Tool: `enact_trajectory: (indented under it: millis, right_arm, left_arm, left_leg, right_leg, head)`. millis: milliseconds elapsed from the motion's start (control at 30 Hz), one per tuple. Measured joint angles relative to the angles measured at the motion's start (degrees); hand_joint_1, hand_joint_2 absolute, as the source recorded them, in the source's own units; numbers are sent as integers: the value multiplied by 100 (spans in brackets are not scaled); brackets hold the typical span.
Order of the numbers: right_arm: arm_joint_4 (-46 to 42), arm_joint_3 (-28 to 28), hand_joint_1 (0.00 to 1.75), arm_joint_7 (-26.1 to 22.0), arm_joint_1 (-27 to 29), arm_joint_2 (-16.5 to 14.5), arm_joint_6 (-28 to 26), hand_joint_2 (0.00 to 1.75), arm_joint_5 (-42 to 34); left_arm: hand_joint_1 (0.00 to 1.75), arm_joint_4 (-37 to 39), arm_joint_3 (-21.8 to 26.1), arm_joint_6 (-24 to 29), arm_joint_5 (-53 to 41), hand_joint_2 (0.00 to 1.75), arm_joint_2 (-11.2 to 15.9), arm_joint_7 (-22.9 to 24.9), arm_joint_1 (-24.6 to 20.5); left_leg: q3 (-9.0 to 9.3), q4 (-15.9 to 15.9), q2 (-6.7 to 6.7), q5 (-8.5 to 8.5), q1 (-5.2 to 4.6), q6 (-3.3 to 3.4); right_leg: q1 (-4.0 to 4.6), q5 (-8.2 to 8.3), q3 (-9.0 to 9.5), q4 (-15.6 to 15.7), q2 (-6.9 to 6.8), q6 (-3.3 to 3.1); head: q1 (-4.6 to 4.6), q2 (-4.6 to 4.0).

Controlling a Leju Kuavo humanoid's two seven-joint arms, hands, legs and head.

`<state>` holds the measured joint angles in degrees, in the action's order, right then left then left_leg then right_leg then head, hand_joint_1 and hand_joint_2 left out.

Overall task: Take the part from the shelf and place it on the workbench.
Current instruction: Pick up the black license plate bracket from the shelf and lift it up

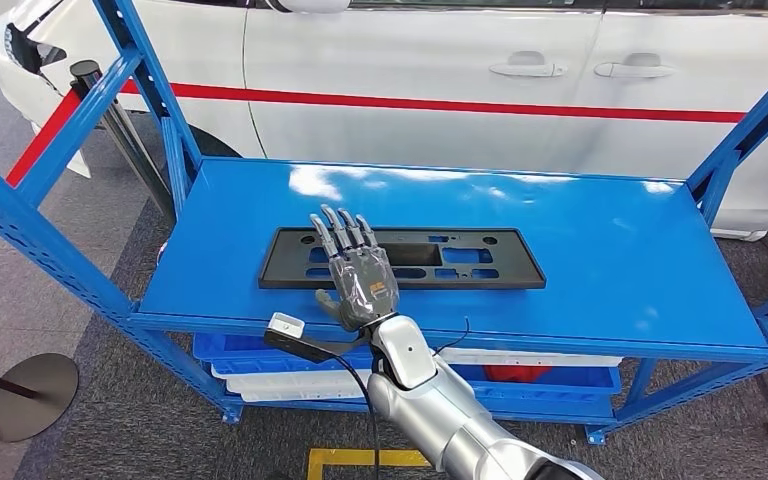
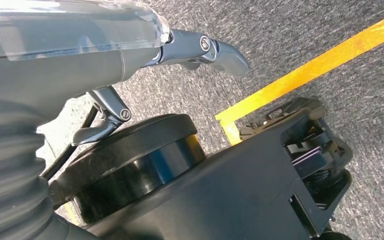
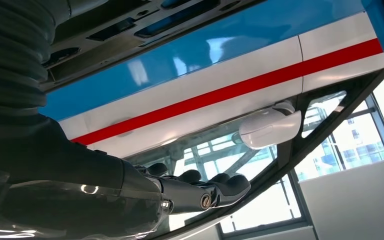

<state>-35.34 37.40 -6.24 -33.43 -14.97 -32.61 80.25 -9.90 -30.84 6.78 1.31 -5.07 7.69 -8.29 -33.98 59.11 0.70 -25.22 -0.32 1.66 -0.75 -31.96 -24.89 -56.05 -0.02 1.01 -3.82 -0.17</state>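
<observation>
The black plate-shaped part [image 1: 400, 258] lies flat on the blue shelf [image 1: 580, 260], toward its near-left area, long side running left to right.

Risk, as a judgement: the part is thin and flat against a smooth surface, so fingers closing from above may slide it far or sideways without getting under an edge. A one-handed lift near the middle could also let the long ends tilt and slip.

The right hand [image 1: 358, 272] is over the part's near-centre with fingers [image 1: 345, 232] extended and slightly apart, holding nothing; contact with the part cannot be confirmed. The left hand [image 2: 130, 75] hangs low over the floor, fingers apart, holding nothing.
</observation>
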Motion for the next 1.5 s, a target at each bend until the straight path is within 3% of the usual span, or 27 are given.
enact_trajectory:
  millis: [333,967,1333,1500]
  right_arm:
    - [194,0,0,-25,-58,-78,4,175,3]
    - [783,9,0,544,-129,-94,75,175,319]
    - [1053,17,0,784,-238,27,164,175,471]
    - [1212,11,0,1128,-319,147,160,175,477]
  left_arm:
    - [0,0,0,53,-43,175,2,-5,-7]
    - [0,0,0,124,-70,175,2,-15,-8]
    - [0,0,0,145,-47,175,2,-33,-13]
    - [0,0,0,104,-98,175,2,-32,-24]
  left_leg:
    - [0,0,0,0,0,0]
    - [0,1,0,0,0,0]
    - [0,1,0,0,0,0]
    - [0,3,0,0,0,0]
  right_leg:
    - [0,0,0,0,0,0]
    - [0,0,-2,0,0,0]
    - [-1,1,-1,0,0,0]
    - [-1,2,-2,0,0,1]
  head:
    - [0,0]
    - [0,0]
    - [0,0]
    - [0,0]
